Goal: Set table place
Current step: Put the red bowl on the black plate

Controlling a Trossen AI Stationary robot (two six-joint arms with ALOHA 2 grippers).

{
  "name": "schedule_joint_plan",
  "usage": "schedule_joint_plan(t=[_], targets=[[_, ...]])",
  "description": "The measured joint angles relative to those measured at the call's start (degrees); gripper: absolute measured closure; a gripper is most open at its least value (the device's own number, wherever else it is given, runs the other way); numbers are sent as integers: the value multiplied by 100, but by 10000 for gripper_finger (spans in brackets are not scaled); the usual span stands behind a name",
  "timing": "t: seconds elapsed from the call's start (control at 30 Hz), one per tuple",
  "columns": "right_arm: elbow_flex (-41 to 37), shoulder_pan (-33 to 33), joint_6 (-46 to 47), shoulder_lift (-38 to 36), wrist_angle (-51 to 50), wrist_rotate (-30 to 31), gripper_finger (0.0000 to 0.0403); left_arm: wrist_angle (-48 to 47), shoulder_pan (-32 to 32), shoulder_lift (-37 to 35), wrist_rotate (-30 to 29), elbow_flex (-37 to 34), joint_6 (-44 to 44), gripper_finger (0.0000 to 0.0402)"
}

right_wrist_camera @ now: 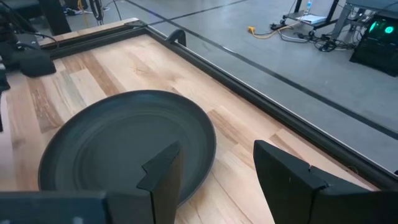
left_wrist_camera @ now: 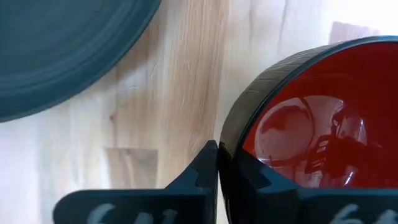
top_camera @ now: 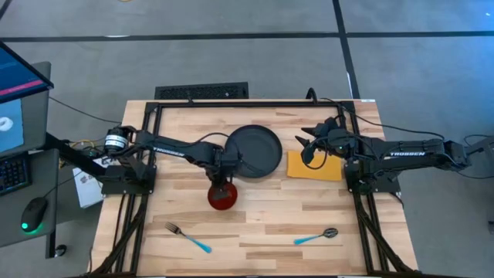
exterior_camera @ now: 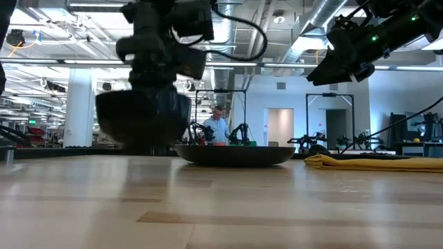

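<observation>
Gripping with the left gripper [top_camera: 221, 188] the rim of the small red bowl [top_camera: 222, 198] beside the round black plate [top_camera: 253, 151] on the light-wood table [top_camera: 262, 224], hovering with the right gripper [top_camera: 306, 144], fingers apart, over the yellow rectangular napkin [top_camera: 328, 168].

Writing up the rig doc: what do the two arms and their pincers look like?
Both arms are dark, slim and jointed. The right arm carries white lettering on its link; the left arm has a silver-ringed joint near its base with loose cables beside it. The right pincer has two flat, angular black fingers. The left pincer fingers are black with pale markings.
</observation>
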Motion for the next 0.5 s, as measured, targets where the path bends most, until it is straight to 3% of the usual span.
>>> schedule_joint_plan(t=[0.13, 0.3, 0.5], targets=[[0, -5, 0, 0, 0, 1, 181, -474, 163, -3, -1, 644, 472, 400], [0, -5, 0, 0, -1, 1, 181, -488, 623, -4, -531, 1349, 1254, 401], [0, -5, 2, -2, 0, 1, 181, -182, 1485, 25, -280, 1923, 1297, 401]])
